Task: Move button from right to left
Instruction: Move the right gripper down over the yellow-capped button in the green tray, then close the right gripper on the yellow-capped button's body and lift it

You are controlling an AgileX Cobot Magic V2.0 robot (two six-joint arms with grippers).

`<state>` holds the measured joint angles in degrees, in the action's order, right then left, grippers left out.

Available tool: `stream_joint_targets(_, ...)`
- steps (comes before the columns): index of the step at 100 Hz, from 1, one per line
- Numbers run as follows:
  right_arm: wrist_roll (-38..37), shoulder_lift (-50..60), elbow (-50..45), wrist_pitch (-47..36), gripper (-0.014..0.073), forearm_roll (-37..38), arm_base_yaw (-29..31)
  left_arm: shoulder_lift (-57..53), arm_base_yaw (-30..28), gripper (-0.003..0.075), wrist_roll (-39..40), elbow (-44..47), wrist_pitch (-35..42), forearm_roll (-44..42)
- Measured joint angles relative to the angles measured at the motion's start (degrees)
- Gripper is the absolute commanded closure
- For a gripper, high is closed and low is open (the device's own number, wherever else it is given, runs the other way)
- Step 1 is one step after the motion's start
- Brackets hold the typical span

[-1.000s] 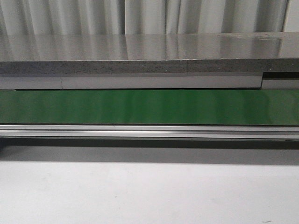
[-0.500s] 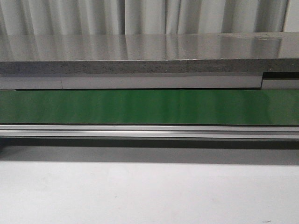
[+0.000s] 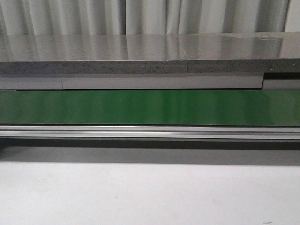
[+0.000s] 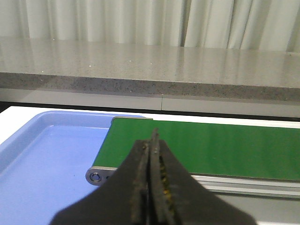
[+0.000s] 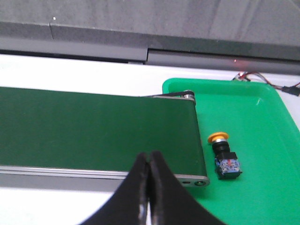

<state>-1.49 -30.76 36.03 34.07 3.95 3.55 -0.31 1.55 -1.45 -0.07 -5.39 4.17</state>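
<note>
The button [image 5: 224, 158] is lying on its side in the green tray [image 5: 262, 126], just beside the end of the green belt [image 5: 93, 129] but not touching it. Its yellow-orange cap is pointing toward the far rim of the tray, and its dark body with small blue and red marks is pointing toward the camera. The right gripper [image 5: 149, 187] is hanging above the near edge of the belt, well apart from the button, and its two dark fingers are pressing together with nothing between them. Some thin wires [image 5: 272, 80] are showing at the far corner of the green tray. In the left wrist view, the left gripper [image 4: 151, 180] is also closing its fingers against each other and is holding nothing; some yellowish spots are showing on the inner side of one finger. Behind it, the other end of the belt is reaching over the rim of a blue tray [image 4: 42, 154], and a small round roller end [image 4: 96, 177] is sitting at the corner of the belt frame. The front view is showing only the belt [image 3: 150, 107], its metal rail [image 3: 150, 132], a grey stone counter [image 3: 140, 54] behind it, and a white table [image 3: 150, 192] in front; neither gripper nor the button is appearing there. Pale curtains [image 3: 140, 16] are hanging behind the counter.
</note>
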Motion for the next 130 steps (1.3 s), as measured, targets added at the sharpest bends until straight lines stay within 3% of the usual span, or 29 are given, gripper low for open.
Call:
stream_joint_targets(27,-2.36,-12.28,8.47,6.46,0.066,0.2,2.14,0.0,0.0,0.0741,0.0,0.0,0.0,0.0)
stream_joint_targets(60,-0.92,-22.26,15.1,13.01,0.066,0.2,15.3,0.0,0.0,0.074,0.0,0.0,0.0,0.0)
stream_joint_targets(79,5.72,-28.51,17.68,15.66,0.0654,-0.25,21.25,0.0,0.0,0.0741,0.0,0.0,0.0,0.0)
stream_joint_targets(89,8.38,-31.8,18.84,16.69,0.0568,-0.41,22.69,0.0,0.0,0.0741,0.0,0.0,0.0,0.0)
stream_joint_targets(108,12.14,-38.74,21.57,16.52,0.0204,-1.89,25.97,0.0,0.0,0.0741,0.0,0.0,0.0,0.0)
stream_joint_targets(114,12.67,-41.34,22.61,16.27,0.0183,-2.11,27.03,0.0,0.0,0.0741,0.0,0.0,0.0,0.0)
stream_joint_targets(130,13.33,-48.16,25.62,15.27,0.0234,-2.46,29.11,0.0,0.0,0.0741,0.0,0.0,0.0,0.0)
